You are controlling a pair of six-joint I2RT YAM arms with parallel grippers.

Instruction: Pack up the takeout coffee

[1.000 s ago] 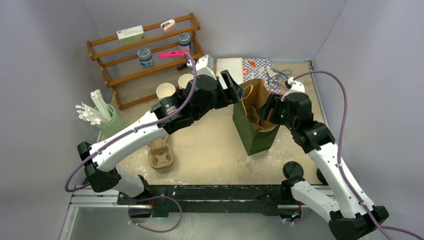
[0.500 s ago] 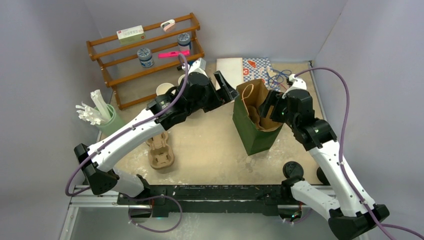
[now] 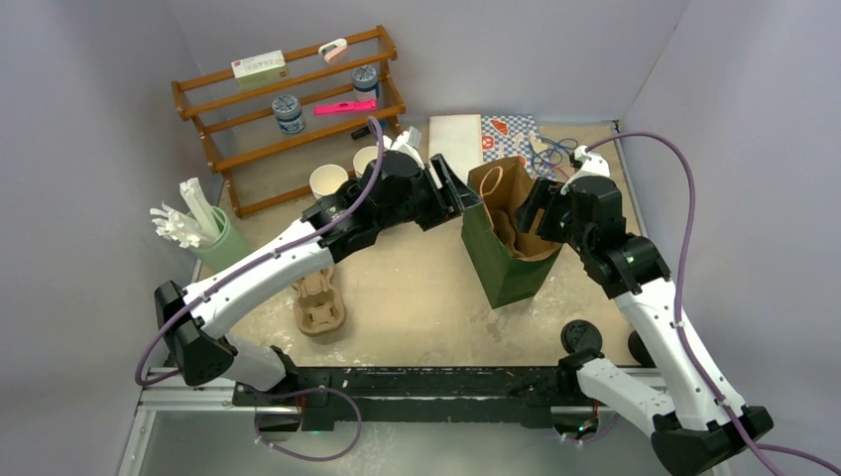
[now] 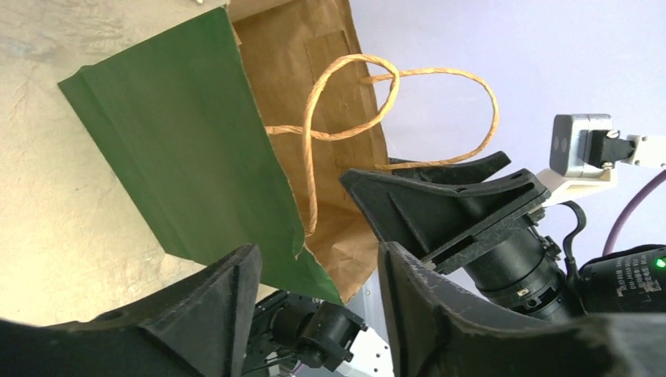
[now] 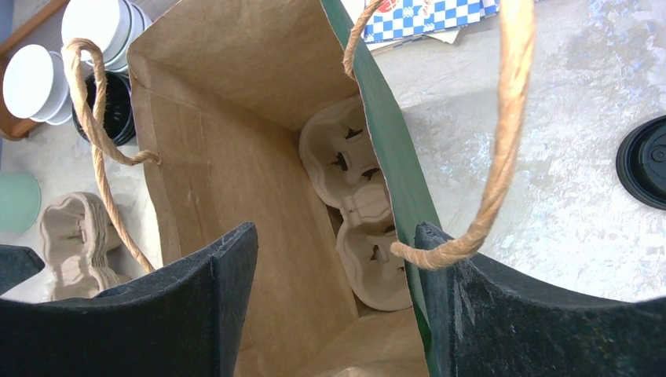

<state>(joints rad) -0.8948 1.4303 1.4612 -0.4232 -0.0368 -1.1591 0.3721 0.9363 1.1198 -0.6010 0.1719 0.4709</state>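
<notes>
1. A loose black lid sits on the surface (image 3: 417, 288), well apart from both tools.
2. Left tool (image 4: 314, 255) is partly open and right tool (image 5: 336, 236) is spread wide, pinching nothing.
3. One bag (image 3: 506, 268), one cup tray (image 5: 357, 204) inside.

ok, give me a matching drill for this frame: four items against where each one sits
Items:
1. bag
2. black lid
3. straws
4. pink marker

Places:
A. in the green holder, left side
B. standing mid-table, mouth open
C. on a shelf of the rack
D. flat on the table, near right

Pairs: 1-B, 2-D, 3-A, 4-C
</notes>
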